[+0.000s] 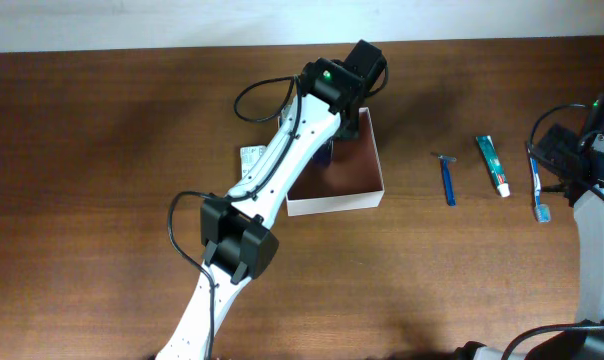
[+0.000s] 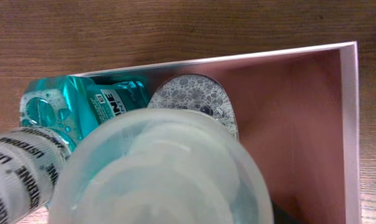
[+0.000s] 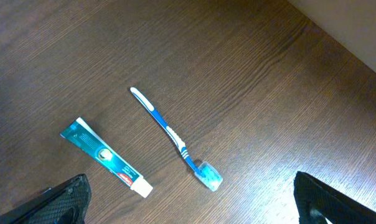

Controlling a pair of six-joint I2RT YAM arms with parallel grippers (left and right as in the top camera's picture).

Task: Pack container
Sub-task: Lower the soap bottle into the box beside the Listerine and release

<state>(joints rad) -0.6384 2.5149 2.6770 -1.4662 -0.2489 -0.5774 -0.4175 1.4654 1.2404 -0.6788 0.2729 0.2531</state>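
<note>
**L claw at the box's far side, R claw spread over the toiletries**

Room: the widest stretch of bench (image 1: pixel 82 200) lies toward the left edge. The L arm (image 1: pixel 272 170) crosses it diagonally from the near edge up to the box. A strip of wood runs along the far edge below the pale wall (image 1: pixel 132 25).

The container (image 1: pixel 334 203) sits about mid-bench, a bit toward the far edge, w/ white walls and a reddish-brown floor. The L claw (image 1: pixel 344 118) hangs over its far-left part, w/ the wrist above the far wall. In the L wrist view a teal mouthwash bottle (image 2: pixel 82 106) stands upright in the box by one wall. Another bottle's clear cap (image 2: pixel 169 174) fills the lens and no fingers show, but the claw is clenched on that bottle.

Toward the right edge, well apart from the box, lie a blue razor (image 1: pixel 447 178), a toothpaste tube (image 1: pixel 492 163) and a toothbrush (image 1: pixel 537 185), side by side and not touching. The R claw (image 3: pixel 189 186) hovers above them, released, w/ dark fingertips (image 3: pixel 70 199) far apart.

A small pale packet (image 1: pixel 252 160) lies just left of the box, partly under the arm
</note>
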